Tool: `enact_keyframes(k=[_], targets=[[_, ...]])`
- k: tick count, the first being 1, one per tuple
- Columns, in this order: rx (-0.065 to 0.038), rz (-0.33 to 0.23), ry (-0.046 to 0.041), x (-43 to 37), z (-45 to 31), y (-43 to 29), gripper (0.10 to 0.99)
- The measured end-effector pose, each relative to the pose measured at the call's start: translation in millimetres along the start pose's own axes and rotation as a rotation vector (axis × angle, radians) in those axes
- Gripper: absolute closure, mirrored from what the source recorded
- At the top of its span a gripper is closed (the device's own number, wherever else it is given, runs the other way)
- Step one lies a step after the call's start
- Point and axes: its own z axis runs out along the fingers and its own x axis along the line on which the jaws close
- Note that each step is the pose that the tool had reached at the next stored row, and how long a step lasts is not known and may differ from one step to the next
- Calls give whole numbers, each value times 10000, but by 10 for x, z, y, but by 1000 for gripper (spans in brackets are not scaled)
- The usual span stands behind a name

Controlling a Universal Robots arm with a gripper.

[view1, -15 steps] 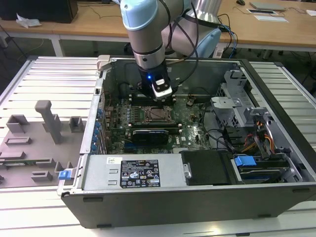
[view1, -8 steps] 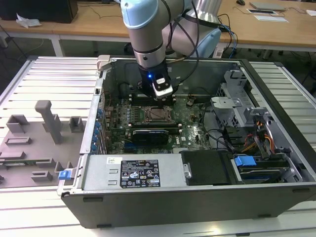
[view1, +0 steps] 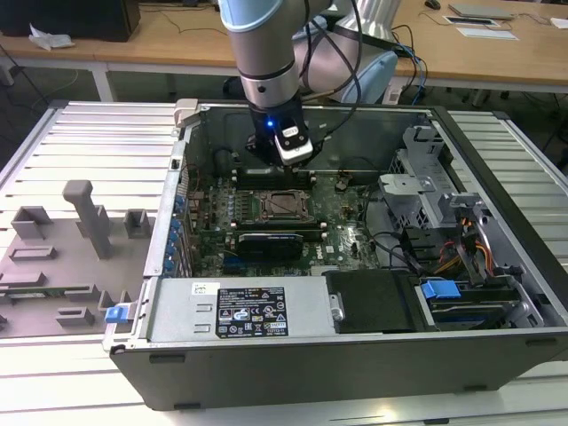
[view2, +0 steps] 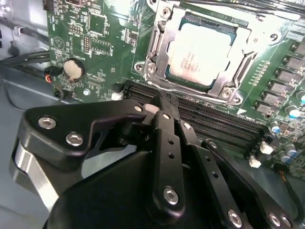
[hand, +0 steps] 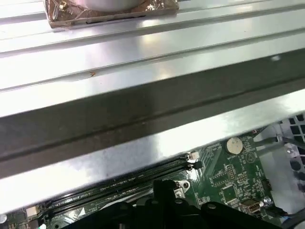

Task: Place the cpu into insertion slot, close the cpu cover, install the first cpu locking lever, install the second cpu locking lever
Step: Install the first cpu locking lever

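Your pincer [view2: 159, 102] hangs over the long black memory slots [view2: 214, 121] with its fingers [view2: 164, 138] drawn together and nothing held between them. Just beyond its tips you can see the cpu [view2: 200, 52] already seated in the insertion slot [view2: 157, 45], with the cpu cover [view2: 231, 78] lying closed around it. In the exterior view, the arm [view1: 266, 71] reaches down into the open computer case [view1: 497, 195] on the table [view1: 80, 151], the pincer just behind the socket.
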Motion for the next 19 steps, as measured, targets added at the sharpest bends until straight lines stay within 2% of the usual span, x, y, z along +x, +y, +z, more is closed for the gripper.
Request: enact_keyframes(k=[3, 4, 5, 7, 8, 9, 10, 13, 18, 19], targets=[[3, 1, 3, 0, -1, -1, 980], [19, 6, 55, -2, 0, -1, 980], [66, 25, 236, -11, 4, 2, 980], [215, 94, 842, -37, 15, 9, 980], [269, 113, 1029, -45, 18, 11, 980], [307, 125, 1160, -50, 20, 12, 980], [318, 130, 1191, -50, 20, 12, 980], [342, 126, 1187, -50, 20, 10, 980], [858, 26, 1038, -71, 12, -56, 980], [998, -1, 995, -78, 11, -82, 980]])
